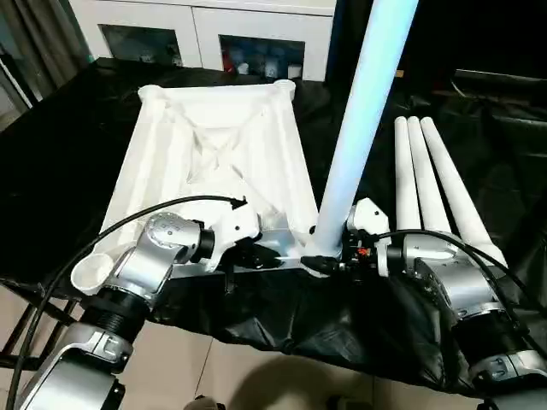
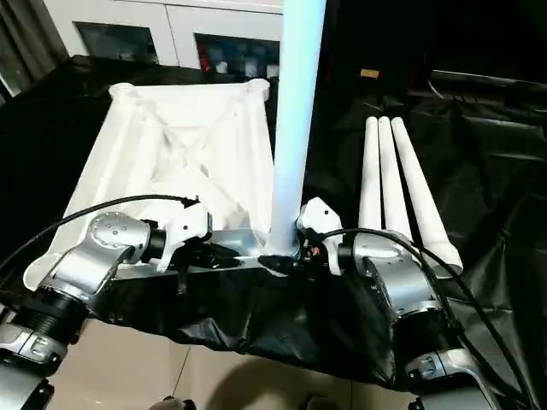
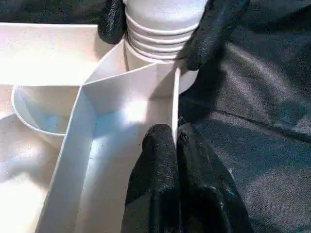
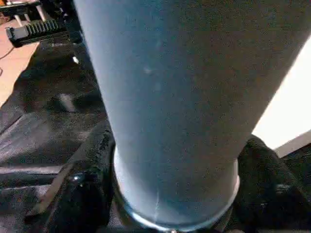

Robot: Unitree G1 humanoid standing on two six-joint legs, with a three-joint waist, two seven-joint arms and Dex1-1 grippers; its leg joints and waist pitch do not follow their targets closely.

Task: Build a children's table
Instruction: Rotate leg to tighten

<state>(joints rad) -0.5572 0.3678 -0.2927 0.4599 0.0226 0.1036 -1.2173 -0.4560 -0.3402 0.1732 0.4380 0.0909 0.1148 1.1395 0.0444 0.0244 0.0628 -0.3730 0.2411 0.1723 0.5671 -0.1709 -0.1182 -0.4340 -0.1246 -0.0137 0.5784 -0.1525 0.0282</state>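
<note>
While the white top (image 1: pixel 218 162) lies ribbed side up on the black-draped desk (image 1: pixel 60 162), one leg (image 1: pixel 355 128) stands upright in its near right corner socket (image 3: pixel 160 48). Right tool (image 1: pixel 329 256): fingers (image 3: pixel 216 26) either side of that leg's ribbed base, right against it; can't tell if it's actually gripping. Left tool (image 3: pixel 177 165): jaws closed, pinching the top's thin near edge wall just beside the same socket. Three spare legs (image 1: pixel 427 184) lie side by side on the desk, right of the top. White cabinet (image 1: pixel 205 34) with glass doors stands behind the desk.
</note>
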